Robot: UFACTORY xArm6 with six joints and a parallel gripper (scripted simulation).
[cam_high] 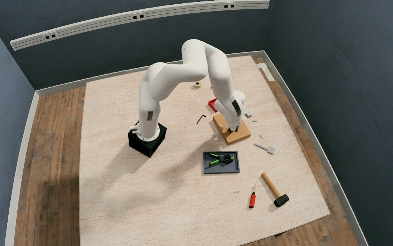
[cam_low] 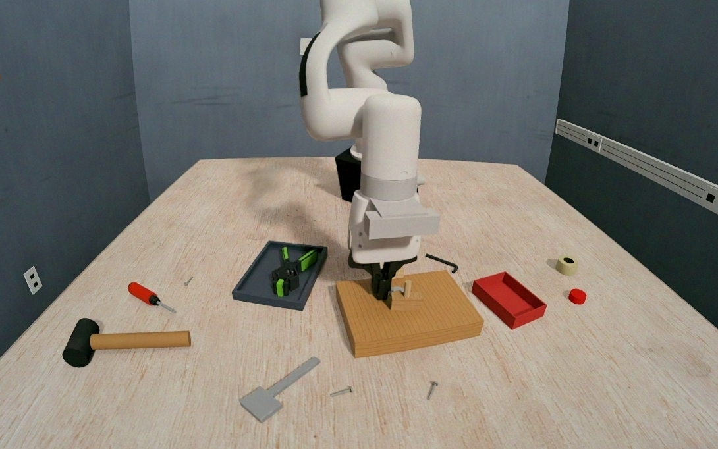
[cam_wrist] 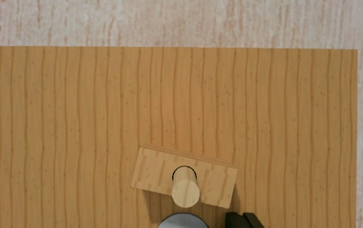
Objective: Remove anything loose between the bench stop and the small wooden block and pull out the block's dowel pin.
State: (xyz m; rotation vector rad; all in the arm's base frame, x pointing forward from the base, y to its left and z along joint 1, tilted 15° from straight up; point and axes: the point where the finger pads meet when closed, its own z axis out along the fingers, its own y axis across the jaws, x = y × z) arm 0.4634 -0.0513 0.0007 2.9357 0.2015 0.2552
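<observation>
The small wooden block [cam_low: 408, 305] [cam_wrist: 154, 172] lies flat on the bench board [cam_high: 241, 135] [cam_low: 412, 328] [cam_wrist: 84, 117], turned a little askew. Its dowel pin [cam_low: 408, 287] [cam_wrist: 185, 192] stands upright in the hole. A grey round piece [cam_low: 394, 289] [cam_wrist: 182, 222] sits right against the block's near side in the wrist view. My gripper [cam_high: 232, 129] [cam_low: 379, 293] [cam_wrist: 242, 221] is shut and down at the board, next to the grey piece and the block; I see nothing held between the fingers. The green-and-black spring clamp [cam_high: 221, 158] [cam_low: 288, 272] lies in a dark tray [cam_high: 236, 169] [cam_low: 253, 291].
A red tray [cam_high: 212, 103] [cam_low: 508, 299] and a hex key [cam_high: 201, 118] [cam_low: 442, 261] lie by the board. A hammer [cam_high: 273, 188] [cam_low: 126, 340], a screwdriver [cam_high: 252, 198] [cam_low: 143, 292], a grey flat tool [cam_high: 266, 148] [cam_low: 275, 392], loose screws [cam_low: 341, 392], a tape roll [cam_low: 566, 264] and a red cap [cam_low: 577, 295] lie around.
</observation>
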